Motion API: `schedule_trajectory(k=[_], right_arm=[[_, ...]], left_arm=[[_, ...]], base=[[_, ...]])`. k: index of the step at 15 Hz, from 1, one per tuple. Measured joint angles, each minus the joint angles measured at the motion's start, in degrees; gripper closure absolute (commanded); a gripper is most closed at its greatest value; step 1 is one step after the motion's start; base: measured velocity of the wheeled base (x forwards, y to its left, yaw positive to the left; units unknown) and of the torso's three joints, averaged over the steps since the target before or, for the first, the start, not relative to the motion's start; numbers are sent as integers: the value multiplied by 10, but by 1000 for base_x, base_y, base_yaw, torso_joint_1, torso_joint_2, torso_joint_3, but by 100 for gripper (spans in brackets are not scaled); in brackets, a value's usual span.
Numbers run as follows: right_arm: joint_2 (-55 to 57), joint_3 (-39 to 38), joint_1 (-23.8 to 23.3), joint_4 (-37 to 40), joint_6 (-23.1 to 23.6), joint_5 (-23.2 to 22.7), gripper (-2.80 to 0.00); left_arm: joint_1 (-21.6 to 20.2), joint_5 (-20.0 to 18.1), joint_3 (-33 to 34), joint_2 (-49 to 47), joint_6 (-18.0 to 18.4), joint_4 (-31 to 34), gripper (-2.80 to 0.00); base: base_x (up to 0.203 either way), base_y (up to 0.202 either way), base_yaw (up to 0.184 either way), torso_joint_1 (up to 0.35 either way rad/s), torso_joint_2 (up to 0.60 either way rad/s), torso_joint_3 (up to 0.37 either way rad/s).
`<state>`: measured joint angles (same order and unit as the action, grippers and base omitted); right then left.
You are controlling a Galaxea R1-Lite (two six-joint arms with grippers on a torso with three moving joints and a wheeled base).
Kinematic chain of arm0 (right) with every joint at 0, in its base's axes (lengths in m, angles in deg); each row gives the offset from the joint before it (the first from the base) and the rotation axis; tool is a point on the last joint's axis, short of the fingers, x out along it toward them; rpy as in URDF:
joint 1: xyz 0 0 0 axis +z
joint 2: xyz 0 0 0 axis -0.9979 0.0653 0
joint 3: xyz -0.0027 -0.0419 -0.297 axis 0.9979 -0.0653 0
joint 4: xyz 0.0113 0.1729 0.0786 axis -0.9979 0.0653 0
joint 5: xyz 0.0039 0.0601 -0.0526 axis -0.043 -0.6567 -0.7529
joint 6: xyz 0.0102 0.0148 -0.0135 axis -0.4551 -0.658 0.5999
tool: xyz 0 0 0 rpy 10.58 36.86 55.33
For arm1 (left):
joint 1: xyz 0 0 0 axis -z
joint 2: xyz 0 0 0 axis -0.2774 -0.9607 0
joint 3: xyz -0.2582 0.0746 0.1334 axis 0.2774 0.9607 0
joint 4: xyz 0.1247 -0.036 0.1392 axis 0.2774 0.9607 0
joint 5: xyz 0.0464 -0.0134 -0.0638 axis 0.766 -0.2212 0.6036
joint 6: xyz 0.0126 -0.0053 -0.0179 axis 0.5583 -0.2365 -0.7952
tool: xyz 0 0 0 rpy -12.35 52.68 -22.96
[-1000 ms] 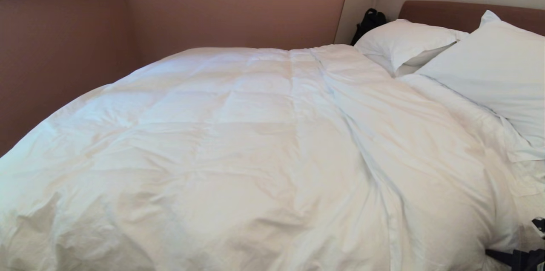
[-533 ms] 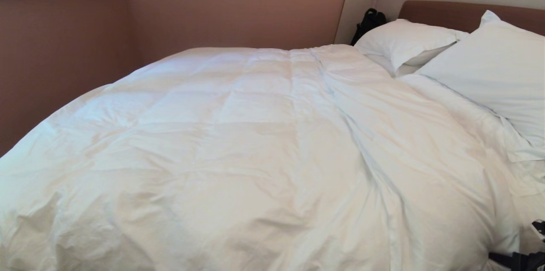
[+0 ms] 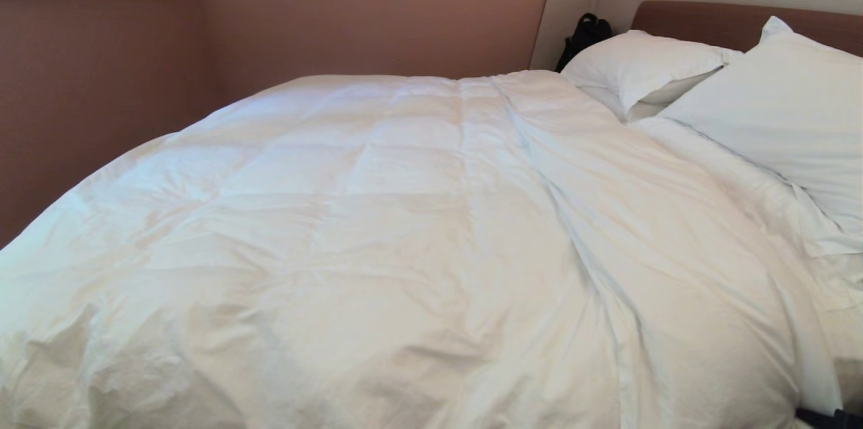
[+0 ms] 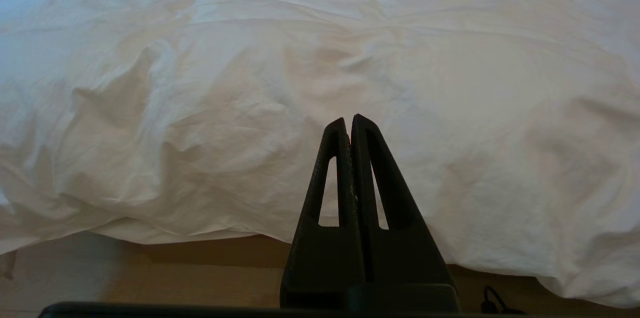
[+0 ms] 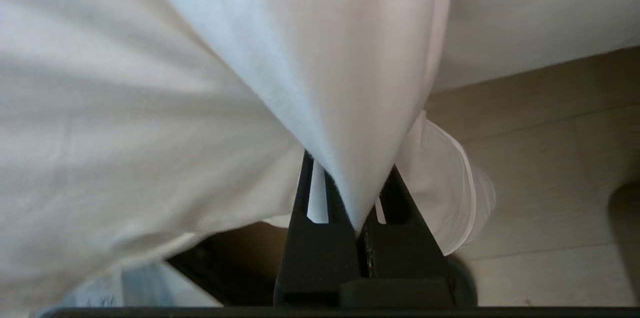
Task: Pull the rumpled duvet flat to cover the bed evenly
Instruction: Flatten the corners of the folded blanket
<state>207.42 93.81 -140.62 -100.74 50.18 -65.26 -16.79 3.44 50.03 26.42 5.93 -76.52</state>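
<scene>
The right hand (image 5: 357,208) is clamped on a pinched fold of the duvet (image 3: 404,233), near the corner by the pillows (image 3: 775,112), at the side of the bed (image 3: 741,17), while the left hand (image 4: 350,128) hangs pressed together and empty before the near edge; a thin pinch of cover may slip free under a hard pull, or drag the quilt askew

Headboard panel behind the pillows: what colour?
Brown headboard, inside a beige surround; head view shows it best.
</scene>
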Motion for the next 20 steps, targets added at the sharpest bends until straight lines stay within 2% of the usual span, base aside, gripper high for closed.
schedule_trajectory(k=[9, 13, 20], right_arm=[[-7, 14, -31, -103, -113, 5, 0], [-15, 29, -45, -119, -154, 6, 0], [-19, 37, -82, -120, -173, 6, 0]], left_arm=[[0, 0, 0, 0, 0, 0, 0], [0, 0, 0, 0, 0, 0, 0], [0, -1, 0, 0, 1, 0, 0]], base=[[0, 0, 0, 0, 0, 0], [0, 0, 0, 0, 0, 0], [0, 0, 0, 0, 0, 0]])
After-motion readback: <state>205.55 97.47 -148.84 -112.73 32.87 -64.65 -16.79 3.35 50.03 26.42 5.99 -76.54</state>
